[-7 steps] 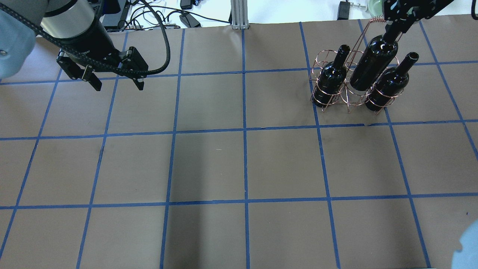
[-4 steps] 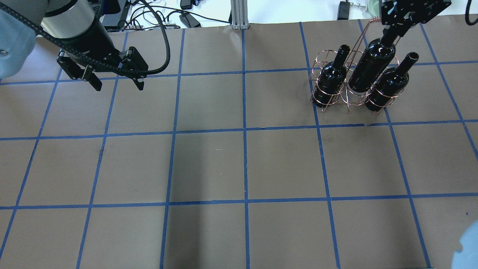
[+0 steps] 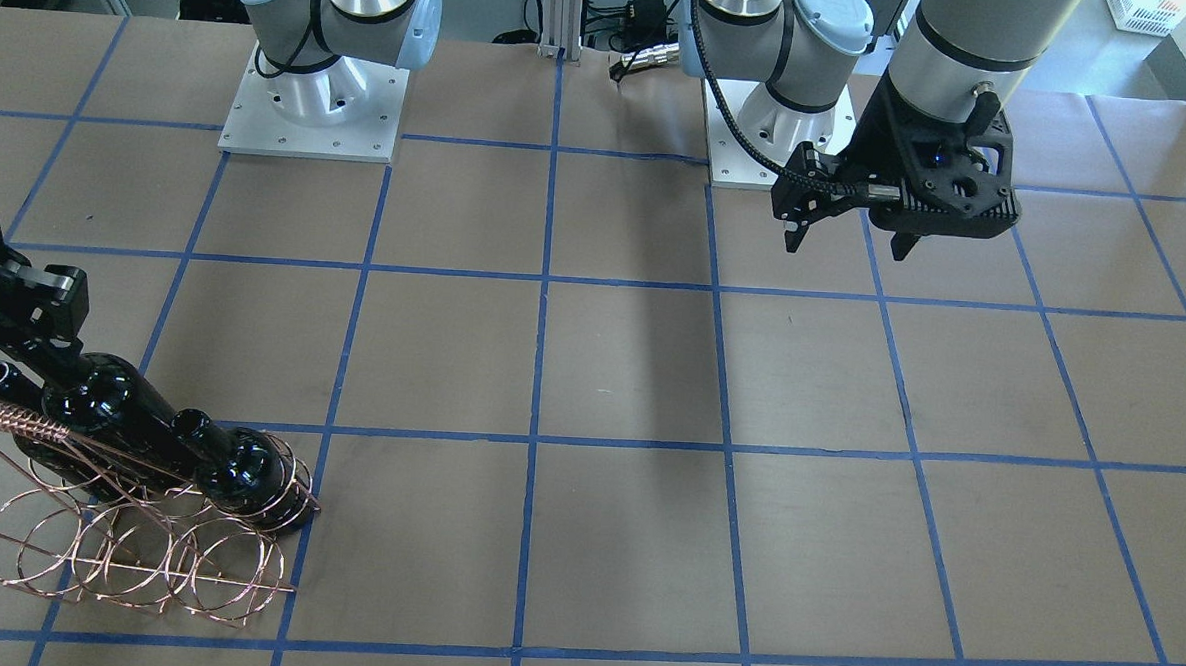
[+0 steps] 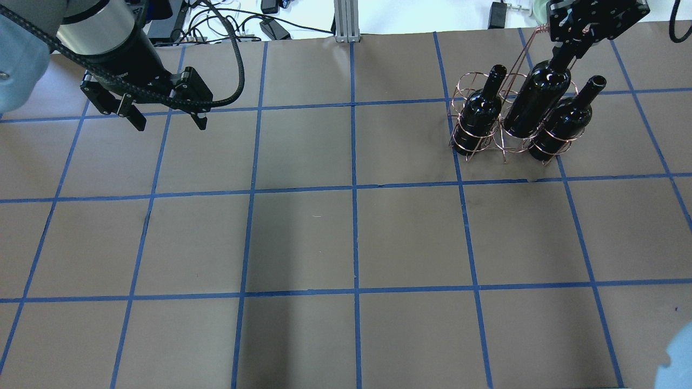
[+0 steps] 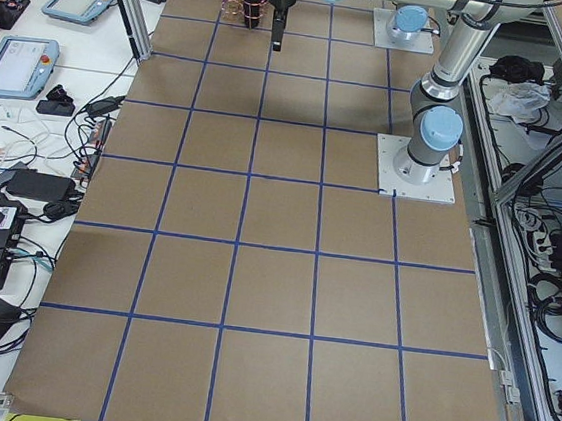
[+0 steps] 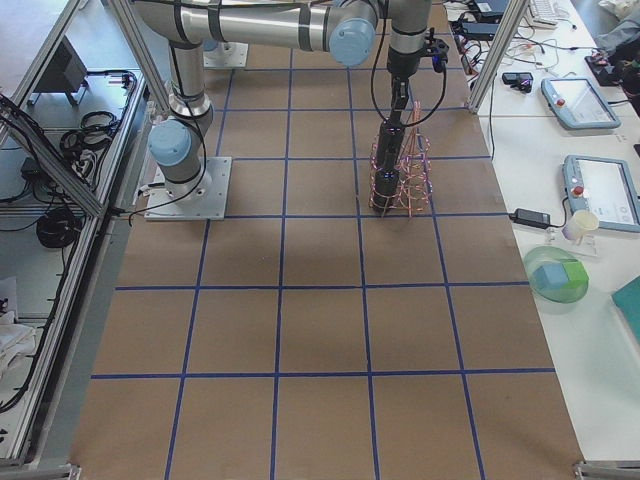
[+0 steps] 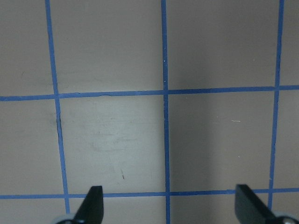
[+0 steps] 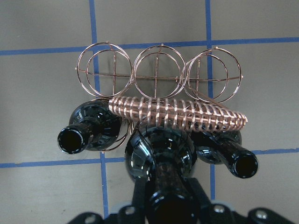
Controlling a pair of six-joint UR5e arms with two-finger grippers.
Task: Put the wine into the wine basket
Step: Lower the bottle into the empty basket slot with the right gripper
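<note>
My right gripper [image 4: 569, 49] is shut on the neck of a black wine bottle [image 4: 536, 100]. It holds the bottle upright in the middle ring of the copper wire basket's [image 4: 455, 139] near row. Two more black bottles [image 4: 479, 113] [image 4: 563, 125] stand in the rings on either side. In the right wrist view the held bottle [image 8: 161, 154] sits just below the coiled handle [image 8: 187, 114], and the three rings of the other row [image 8: 156, 74] are empty. My left gripper [image 4: 165, 123] is open and empty above the table, far from the basket; it also shows in the front view [image 3: 847, 246].
The basket [image 3: 143, 559] stands near the table's far right corner, close to the edge. Cables and power bricks [image 4: 270, 24] lie beyond the far edge. The arm bases [image 3: 312, 111] stand on the robot's side of the brown table with blue grid tape.
The right gripper has moved the held bottle down, deeper into the middle ring. The left arm has barely moved.
</note>
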